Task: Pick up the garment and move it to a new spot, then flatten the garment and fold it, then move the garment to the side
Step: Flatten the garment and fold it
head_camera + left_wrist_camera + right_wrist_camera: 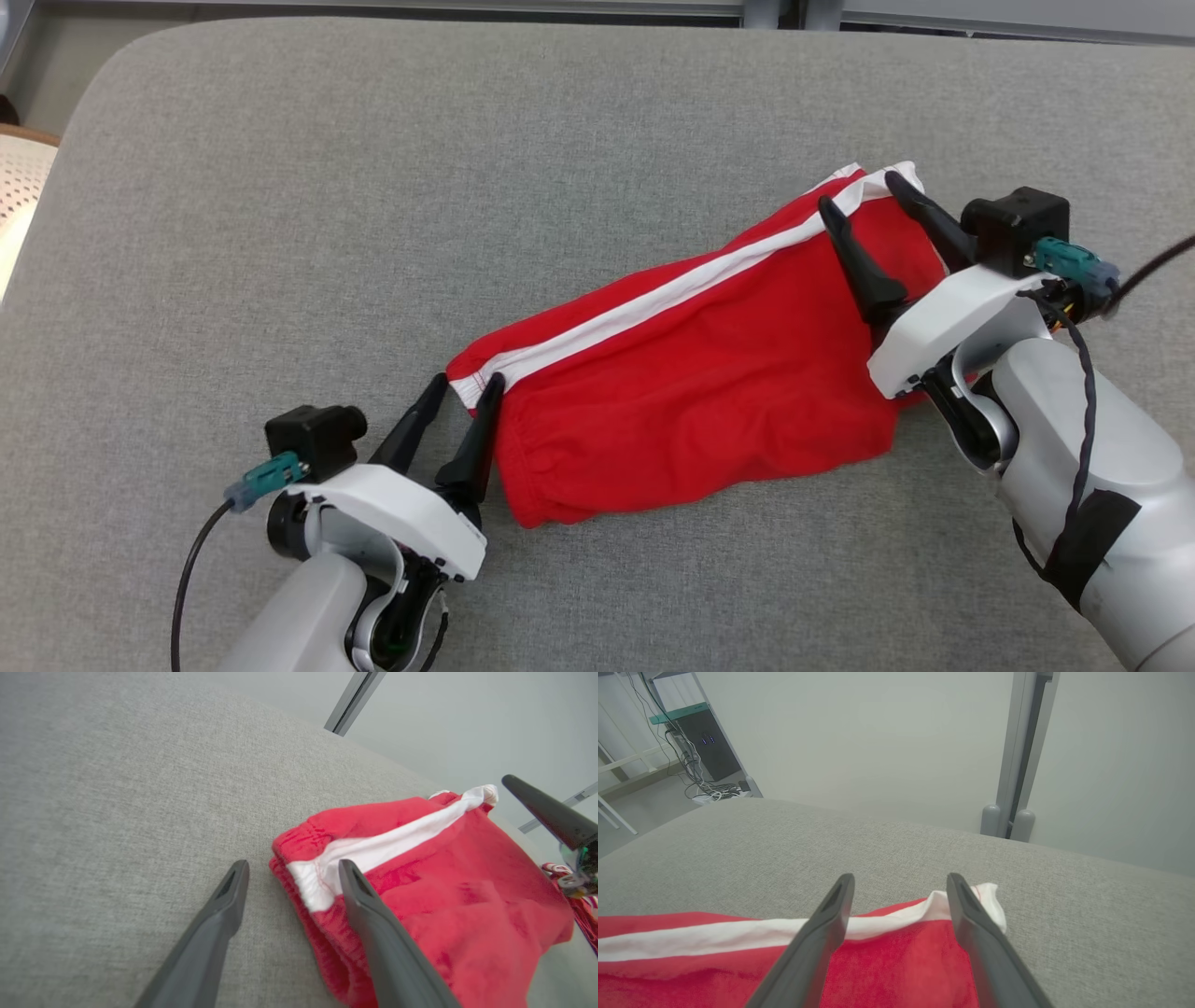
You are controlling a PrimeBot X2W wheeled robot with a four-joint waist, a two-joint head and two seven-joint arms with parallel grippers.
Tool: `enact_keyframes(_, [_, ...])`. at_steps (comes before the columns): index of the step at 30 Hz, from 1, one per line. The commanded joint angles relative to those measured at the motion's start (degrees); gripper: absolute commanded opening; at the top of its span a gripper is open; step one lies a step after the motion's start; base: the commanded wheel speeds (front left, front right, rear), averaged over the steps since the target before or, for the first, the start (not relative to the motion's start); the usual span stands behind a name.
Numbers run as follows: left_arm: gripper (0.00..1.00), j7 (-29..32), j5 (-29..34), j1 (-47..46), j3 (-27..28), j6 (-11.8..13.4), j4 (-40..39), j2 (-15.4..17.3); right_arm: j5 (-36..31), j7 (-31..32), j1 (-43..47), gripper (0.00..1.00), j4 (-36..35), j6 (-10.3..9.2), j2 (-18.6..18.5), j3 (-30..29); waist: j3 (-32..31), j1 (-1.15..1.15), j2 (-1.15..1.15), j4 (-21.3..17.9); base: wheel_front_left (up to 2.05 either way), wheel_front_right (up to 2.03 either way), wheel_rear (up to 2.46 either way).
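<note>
The garment (709,392) is a pair of red shorts with a white side stripe, lying folded and slanting across the grey surface. My left gripper (464,387) stands open at its lower left corner; in the left wrist view that gripper (292,872) straddles the white stripe end of the garment (420,872). My right gripper (857,189) is open over the upper right corner. In the right wrist view the right gripper (901,884) has its fingers apart above the garment (901,970) and its white hem. Nothing is held.
The grey padded surface (373,187) spreads wide to the left and back. A perforated pale object (21,187) sits beyond the left edge. Metal frame posts (1011,816) and a wall stand past the far edge. A cabinet with cables (703,742) stands on the floor.
</note>
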Motion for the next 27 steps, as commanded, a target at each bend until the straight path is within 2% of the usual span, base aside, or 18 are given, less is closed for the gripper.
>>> enact_keyframes(1, [1.0, -1.64, 0.04, 0.8, 0.85, 0.56, -0.16, 0.1, 0.15, -2.24, -0.29, 1.0, 0.43, -0.03, -0.28, 0.21, -0.53, 0.0, 0.0, -0.39, 0.0, 0.0, 0.0])
enact_keyframes(6, [1.0, -6.34, 3.85, 2.37, 2.58, 4.19, -2.61, 1.08, -2.47, -6.05, 2.32, 1.0, -1.21, -0.03, -0.14, -2.09, -2.1, 0.0, 0.0, -1.16, 0.0, 0.0, 0.0])
enact_keyframes(12, [1.0, -7.83, 10.39, 4.72, 7.11, 9.31, -9.87, 1.65, -8.73, -6.29, 9.93, 1.0, -11.88, -0.02, -0.56, -11.3, -4.0, 0.0, 0.0, -2.32, 0.0, 0.0, 0.0])
enact_keyframes(19, [1.0, -7.78, 18.9, 7.85, 11.33, 10.69, -16.24, 1.31, -15.29, -6.31, 23.08, 1.0, -22.17, -0.02, 0.73, -22.92, -6.34, 0.0, 0.0, -3.07, 0.0, 0.0, 0.0])
enact_keyframes(27, [1.0, -7.8, 24.35, 13.03, 12.02, 11.91, -17.2, 2.15, -19.89, -2.08, 38.59, 1.0, -33.35, -0.03, 4.47, -30.59, -9.42, 0.0, 0.0, -4.38, 0.0, 0.0, 0.0])
